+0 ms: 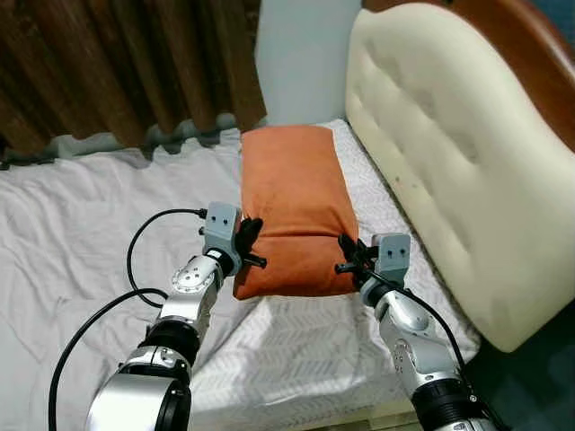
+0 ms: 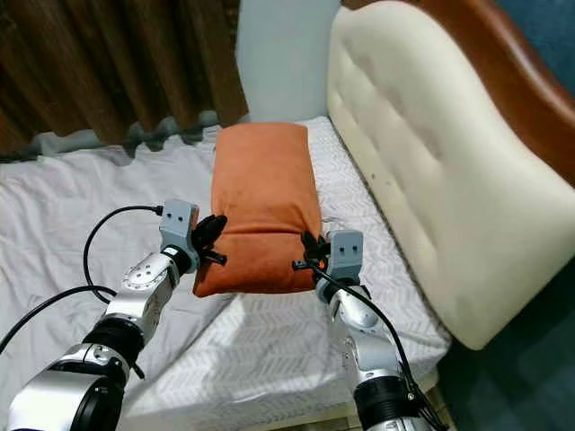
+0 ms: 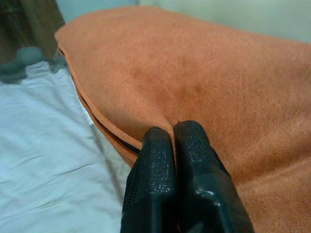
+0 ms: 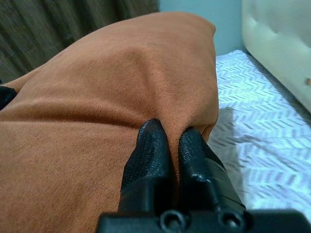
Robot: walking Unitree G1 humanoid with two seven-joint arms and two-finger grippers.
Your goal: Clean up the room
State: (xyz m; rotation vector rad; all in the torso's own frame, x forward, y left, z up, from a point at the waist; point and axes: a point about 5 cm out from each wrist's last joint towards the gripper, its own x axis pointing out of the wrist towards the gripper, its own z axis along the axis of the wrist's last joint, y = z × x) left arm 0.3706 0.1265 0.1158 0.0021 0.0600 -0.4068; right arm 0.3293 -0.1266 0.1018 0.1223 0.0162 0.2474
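Left eye view, nearest first: two silver arms reaching forward and slightly inward over the white bed (image 1: 72, 233), elbows low, wrists level, each ending at a near corner of the orange pillow (image 1: 295, 202). Left gripper (image 1: 249, 235) on the pillow's near-left corner, right gripper (image 1: 350, 254) on its near-right corner, both about equally close, neither favoured.

Left wrist view: black fingers (image 3: 150, 179) pressed together, a fold of orange fabric nipped between the tips just above the pillow's seam. Right wrist view: same picture, fingers (image 4: 150, 155) closed tight with a pucker of cloth drawn up between them.

Pillow held up off the sheet at its near end, long axis running straight away from the robot toward the curtain (image 1: 117, 63) and wall, far end near the bed's far edge. Right long side running beside the cream headboard (image 1: 449, 153), a strip of patterned sheet between them, not touching.

Key relation, as a judgement: pillow lengthwise away from the body and parallel to the headboard, so likely to need turning toward the headboard, both arms moving together to keep the cloth from slipping out.
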